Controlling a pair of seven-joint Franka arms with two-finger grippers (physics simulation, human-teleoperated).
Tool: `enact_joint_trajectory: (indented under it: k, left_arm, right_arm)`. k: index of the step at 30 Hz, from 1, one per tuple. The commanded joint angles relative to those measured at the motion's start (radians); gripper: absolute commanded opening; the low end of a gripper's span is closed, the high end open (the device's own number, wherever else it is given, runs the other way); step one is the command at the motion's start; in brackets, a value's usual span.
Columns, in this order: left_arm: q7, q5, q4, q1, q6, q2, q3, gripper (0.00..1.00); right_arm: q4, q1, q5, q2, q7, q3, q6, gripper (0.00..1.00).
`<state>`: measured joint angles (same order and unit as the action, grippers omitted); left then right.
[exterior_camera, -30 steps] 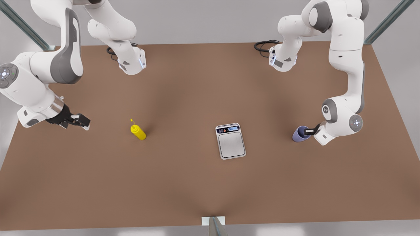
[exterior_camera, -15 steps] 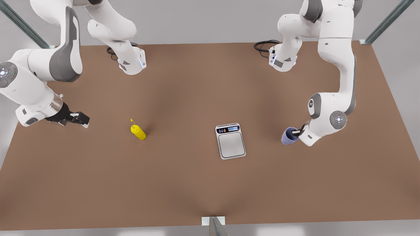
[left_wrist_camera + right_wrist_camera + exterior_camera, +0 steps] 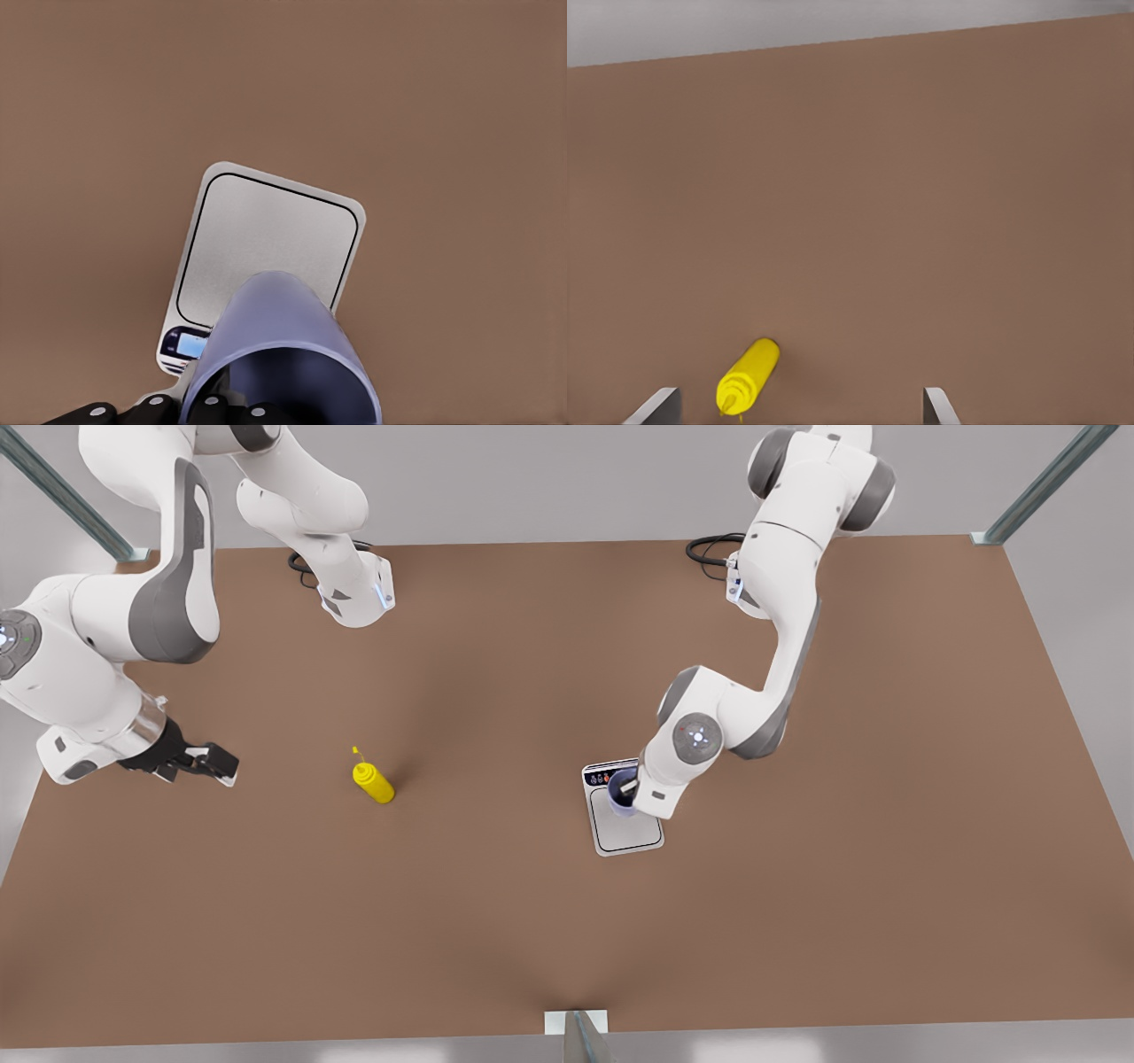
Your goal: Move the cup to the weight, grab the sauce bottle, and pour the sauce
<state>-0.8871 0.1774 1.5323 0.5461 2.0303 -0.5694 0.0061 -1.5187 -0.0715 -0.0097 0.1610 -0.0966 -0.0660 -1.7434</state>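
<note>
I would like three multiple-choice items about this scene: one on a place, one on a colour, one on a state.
1. Where is the cup?
A. over the weight
B. beside the sauce bottle
C. at the table's edge

2. What colour is the sauce bottle?
A. red
B. yellow
C. green

3. What state is the right tool in?
A. shut on the bottle
B. shut on the cup
C. open, holding nothing

Answers: 1 A, the left tool holds the cup over the weight. 2 B, its body is bright yellow. 3 C, its fingers stand apart, short of the bottle.
</note>
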Motion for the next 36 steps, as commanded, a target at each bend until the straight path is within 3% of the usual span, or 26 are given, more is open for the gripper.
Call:
enact_joint_trajectory:
  k: [1,17,20,22,24,26,32,35,36]
  left_arm:
    - [0.004,0.056,0.0,0.0,0.013,-0.001,0.0,0.21]
    - [0.02,0.045,0.032,-0.001,0.108,-0.05,0.0,0.21]
    - [0.025,0.045,0.032,-0.006,0.116,-0.056,0.0,0.31]
    - [0.025,0.047,0.032,-0.006,0.116,-0.056,0.0,0.43]
    - [0.025,0.047,0.032,-0.012,0.116,-0.056,-0.002,0.65]
    - [0.025,0.048,0.031,-0.012,0.114,-0.053,0.0,1.0]
    - [0.023,0.042,0.02,-0.023,0.039,0.023,0.011,1.0]
    - [0.025,0.033,-0.139,-0.023,-0.34,0.117,0.089,1.0]
    - [0.065,0.034,-0.171,-0.024,-0.451,0.18,0.17,1.0]
  right_arm:
    - [0.002,0.001,0.0,0.0,0.0,0.0,0.001,1.0]
    - [0.037,-0.001,0.007,-0.001,0.012,-0.034,0.015,1.0]
    - [0.037,-0.001,0.007,-0.003,0.012,-0.034,0.015,1.0]
    - [0.037,-0.001,0.005,-0.003,0.011,-0.034,0.015,1.0]
    - [0.037,-0.002,0.007,-0.003,0.012,-0.032,0.015,1.0]
    - [0.037,-0.002,0.007,-0.001,0.012,-0.032,0.015,1.0]
    - [0.037,-0.004,0.008,-0.001,0.012,-0.034,0.013,1.0]
    - [0.037,-0.005,0.008,-0.001,0.012,-0.032,0.013,1.0]
    - [0.037,-0.004,0.008,-0.001,0.012,-0.032,0.013,1.0]
